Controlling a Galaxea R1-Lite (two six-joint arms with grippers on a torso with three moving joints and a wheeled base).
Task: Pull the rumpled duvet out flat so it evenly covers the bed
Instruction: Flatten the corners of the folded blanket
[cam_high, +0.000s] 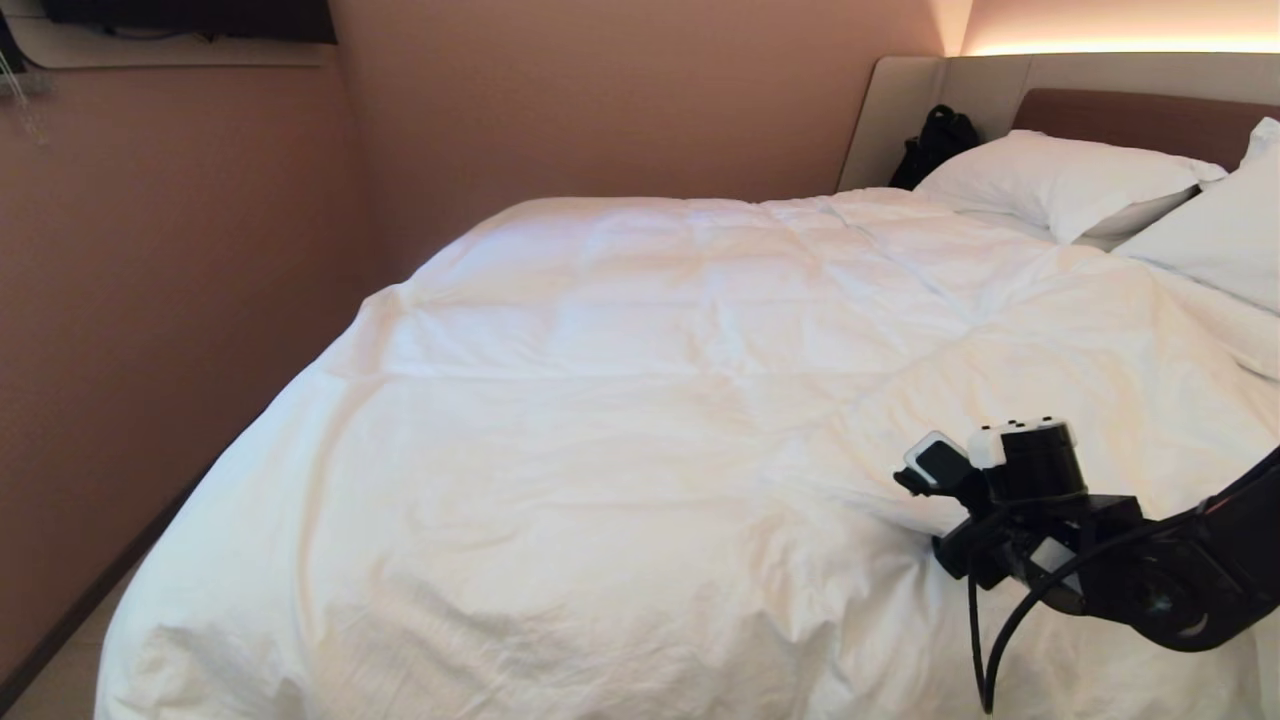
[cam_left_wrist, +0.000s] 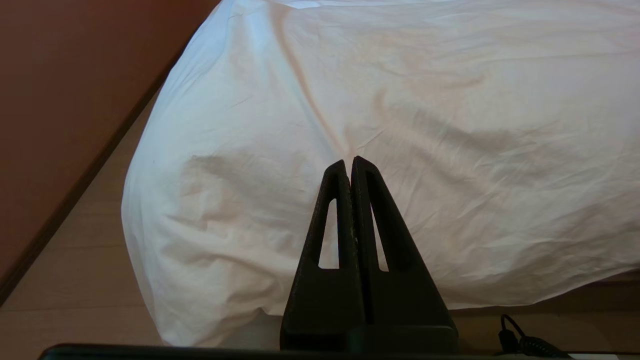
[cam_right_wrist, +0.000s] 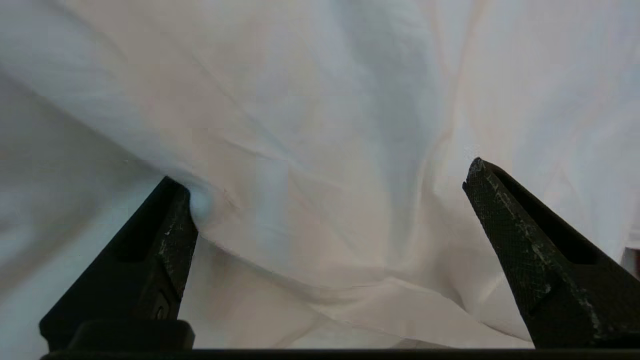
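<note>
We record the duvet (cam_high: 640, 400), white and creased, spread over the bed (cam_high: 1130, 115) to its foot edge. Our right gripper (cam_right_wrist: 325, 210), near the bed's right edge, spreads wide against a fold, gripping nothing. Our left gripper (cam_left_wrist: 350, 162), pressed together and empty, hangs off the foot corner.

The bed (cam_high: 1140, 115) carries a white duvet (cam_high: 640, 400) and two pillows (cam_high: 1060, 180) at its headboard

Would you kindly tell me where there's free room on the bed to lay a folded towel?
The duvet's wide middle, between the wall and right gripper, is free. It's clear of the pillows.
</note>
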